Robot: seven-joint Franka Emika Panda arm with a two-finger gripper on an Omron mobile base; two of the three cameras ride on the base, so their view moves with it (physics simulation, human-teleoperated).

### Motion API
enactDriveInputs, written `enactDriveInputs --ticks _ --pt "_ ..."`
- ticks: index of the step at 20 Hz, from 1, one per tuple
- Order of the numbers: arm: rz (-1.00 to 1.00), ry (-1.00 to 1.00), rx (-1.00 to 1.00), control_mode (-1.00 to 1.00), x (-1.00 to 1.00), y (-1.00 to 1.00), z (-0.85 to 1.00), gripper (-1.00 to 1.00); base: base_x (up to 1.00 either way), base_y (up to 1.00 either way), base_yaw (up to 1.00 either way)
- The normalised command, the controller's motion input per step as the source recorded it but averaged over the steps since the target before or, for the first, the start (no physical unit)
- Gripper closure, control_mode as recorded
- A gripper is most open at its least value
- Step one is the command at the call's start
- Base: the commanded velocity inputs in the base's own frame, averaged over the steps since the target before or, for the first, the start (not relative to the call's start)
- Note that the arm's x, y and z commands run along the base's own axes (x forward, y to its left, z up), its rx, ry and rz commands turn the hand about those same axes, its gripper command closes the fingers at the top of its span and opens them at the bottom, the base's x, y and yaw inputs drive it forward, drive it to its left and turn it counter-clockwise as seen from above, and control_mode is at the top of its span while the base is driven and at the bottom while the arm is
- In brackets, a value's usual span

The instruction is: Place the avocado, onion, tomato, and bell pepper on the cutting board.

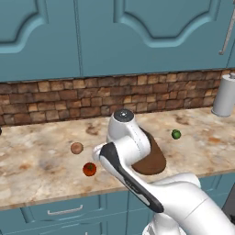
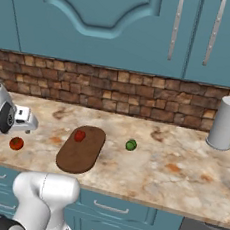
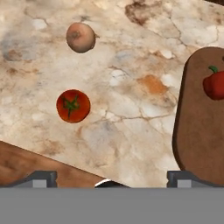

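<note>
My gripper [image 3: 112, 178] hangs open above the counter with nothing between its fingertips [image 3: 41, 177]. The red tomato [image 3: 73, 105] [image 1: 89, 169] lies on the bare counter just ahead of it. Beyond the tomato rests the tan onion [image 3: 80, 37] [image 1: 76, 148]. The dark brown cutting board [image 3: 197, 131] [image 2: 80, 153] lies to the right, and the red bell pepper [image 3: 214, 83] [image 2: 79, 136] sits on its far end. The dark green avocado [image 2: 130, 145] [image 1: 176, 134] is on the counter right of the board. In the left base view my arm covers much of the board [image 1: 153, 163].
A white paper towel roll [image 2: 225, 123] [image 1: 225, 96] stands at the back right against the brick backsplash [image 2: 119, 90]. Teal cabinets hang above. The counter's front edge [image 1: 55, 195] runs close below the tomato.
</note>
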Motion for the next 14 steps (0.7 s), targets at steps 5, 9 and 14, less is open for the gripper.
enactDriveInputs --ticks 5,9,14 --pt "0.01 0.00 0.03 -1.00 0.00 0.33 0.01 -1.00 0.00 0.00 0.00" --pt "0.00 0.05 0.04 -1.00 0.11 0.30 -0.02 -1.00 0.00 0.00 0.00" --pt "0.00 0.14 0.02 -1.00 0.36 0.33 -0.19 -1.00 0.00 0.00 0.00"
